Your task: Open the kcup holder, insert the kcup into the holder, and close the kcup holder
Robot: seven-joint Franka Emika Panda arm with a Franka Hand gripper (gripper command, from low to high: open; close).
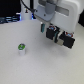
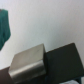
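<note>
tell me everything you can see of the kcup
The kcup is a small white cylindrical pod with a round green top. It stands upright on the pale table, toward the exterior view's left, alone and with nothing touching it. The tool hangs apart from it, toward the exterior view's right and above the table. At this resolution no label or finer detail can be made out, and the wrist view does not clearly show it.

kcup holder (image 2: 60,62) cut off by frame edge | wrist view blurred | jaws unclear
</note>
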